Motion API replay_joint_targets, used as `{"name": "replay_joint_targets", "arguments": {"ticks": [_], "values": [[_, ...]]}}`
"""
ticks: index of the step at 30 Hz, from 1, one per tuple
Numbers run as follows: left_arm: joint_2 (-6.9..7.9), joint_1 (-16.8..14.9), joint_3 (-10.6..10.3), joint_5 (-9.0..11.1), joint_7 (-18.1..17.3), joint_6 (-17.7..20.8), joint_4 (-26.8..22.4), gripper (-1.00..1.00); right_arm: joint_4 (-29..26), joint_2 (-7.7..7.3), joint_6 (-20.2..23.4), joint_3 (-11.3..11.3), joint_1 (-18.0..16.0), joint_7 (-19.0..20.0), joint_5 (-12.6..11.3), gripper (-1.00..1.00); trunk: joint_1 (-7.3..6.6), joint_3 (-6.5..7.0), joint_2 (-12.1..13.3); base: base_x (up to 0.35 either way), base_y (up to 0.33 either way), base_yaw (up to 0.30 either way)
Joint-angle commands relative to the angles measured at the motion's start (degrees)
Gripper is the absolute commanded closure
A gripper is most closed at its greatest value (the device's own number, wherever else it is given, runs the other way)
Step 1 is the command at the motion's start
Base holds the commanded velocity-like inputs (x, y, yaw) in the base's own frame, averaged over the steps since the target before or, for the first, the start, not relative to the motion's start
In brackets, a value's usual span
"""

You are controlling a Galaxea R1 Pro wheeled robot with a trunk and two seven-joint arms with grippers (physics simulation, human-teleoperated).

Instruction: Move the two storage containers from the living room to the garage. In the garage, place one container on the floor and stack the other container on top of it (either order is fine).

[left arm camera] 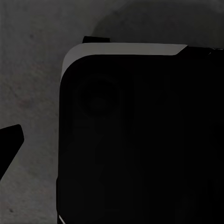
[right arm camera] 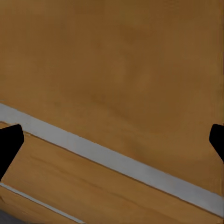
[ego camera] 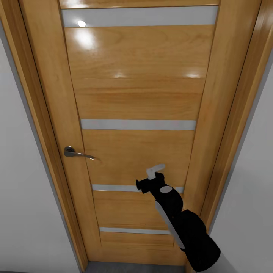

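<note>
Directly ahead stands a shut wooden door [ego camera: 136, 125] with pale strips and a metal handle [ego camera: 77, 153], framed by white walls [ego camera: 22, 197]. Right gripper [right arm camera: 114, 140] hovers released just before the panel. Left gripper's state: cannot tell. No container is in sight.

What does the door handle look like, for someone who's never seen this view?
A closed wooden door crossed by pale horizontal strips faces the robot. The handle is a grey metal lever on a round base near the door's left edge, between the second and third strips. It's the only metal fitting on the door; the right gripper is raised to its right.
</note>
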Motion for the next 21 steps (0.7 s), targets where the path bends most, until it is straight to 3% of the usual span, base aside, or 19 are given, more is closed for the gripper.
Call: {"name": "replay_joint_targets", "arguments": {"ticks": [1, 7, 15, 21], "values": [[-0.01, -0.01, 0.03, 0.42, -0.06, -0.13, -0.01, -1.00, 0.25, 0.50, 0.26, 0.10, -0.38, -1.33, -0.59, -1.00, 0.00, -0.06, -0.03, 0.000, 0.000, 0.000], [-0.04, -0.01, 0.03, 0.42, -0.07, -0.13, -0.01, -1.00, 4.59, 2.32, 0.33, 0.13, -3.54, -2.70, -0.64, -1.00, 0.00, -0.06, -0.03, 0.000, 0.000, 0.000], [-0.09, -0.01, 0.11, 0.42, -0.07, -0.13, -0.01, -1.00, 15.13, 5.41, -0.54, 0.23, -7.52, -4.22, -0.54, -1.00, 0.00, -0.06, -0.03, 0.000, 0.000, 0.000], [-0.09, -0.01, 0.11, 0.42, -0.07, -0.13, -0.01, -1.00, 21.01, 5.68, -1.13, 0.27, -10.30, -4.82, -0.42, -1.00, 0.00, -0.06, -0.03, 0.000, 0.000, 0.000]]}}
